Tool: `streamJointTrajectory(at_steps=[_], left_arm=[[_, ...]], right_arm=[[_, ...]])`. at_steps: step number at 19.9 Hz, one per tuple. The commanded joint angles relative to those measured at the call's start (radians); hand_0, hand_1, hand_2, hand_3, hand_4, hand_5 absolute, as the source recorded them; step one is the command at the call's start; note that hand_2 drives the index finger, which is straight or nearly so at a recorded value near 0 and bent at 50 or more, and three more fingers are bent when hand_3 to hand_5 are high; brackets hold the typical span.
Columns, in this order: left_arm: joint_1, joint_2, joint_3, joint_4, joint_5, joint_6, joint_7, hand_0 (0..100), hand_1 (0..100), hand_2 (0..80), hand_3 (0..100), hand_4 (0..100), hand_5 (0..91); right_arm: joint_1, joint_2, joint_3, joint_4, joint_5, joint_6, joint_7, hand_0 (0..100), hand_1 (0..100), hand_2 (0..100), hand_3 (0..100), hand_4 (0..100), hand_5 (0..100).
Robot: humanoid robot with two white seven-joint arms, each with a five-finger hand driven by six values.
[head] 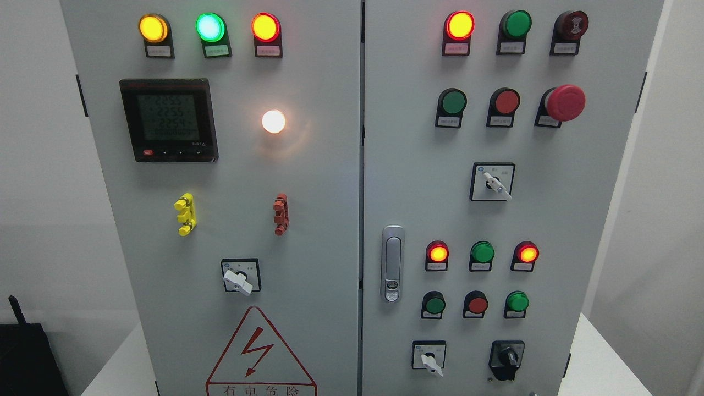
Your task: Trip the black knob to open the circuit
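The black knob (507,359) sits at the bottom right of the right cabinet door, on a black plate, its handle pointing roughly straight up and down. A white-handled selector switch (429,358) is just left of it. Neither of my hands nor arms shows anywhere in the head view.
The grey two-door cabinet (330,220) fills the view. Lit lamps, green and red push buttons, and a red mushroom stop button (564,103) cover the right door. A door latch (392,263) sits near the seam. The left door carries a meter (168,120) and another white selector (240,279).
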Motion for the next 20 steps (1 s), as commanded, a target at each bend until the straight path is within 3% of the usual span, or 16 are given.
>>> streamJointTrajectory(at_steps=[1,20], left_arm=[[-0.002,-0.002,0.001,0.000,0.002,-0.001,0.000,12,39,0.0,0,0,0.0],[-0.002,-0.002,0.001,0.000,0.002,-0.001,0.000,12,39,0.0,0,0,0.0]], right_arm=[[-0.022,-0.005,0.002,-0.029,-0.005,0.005,0.004,100,87,0,100,94,92],[-0.047,-0.008,0.030,-0.053,-0.005,0.012,0.004,100,87,0,100,95,92]])
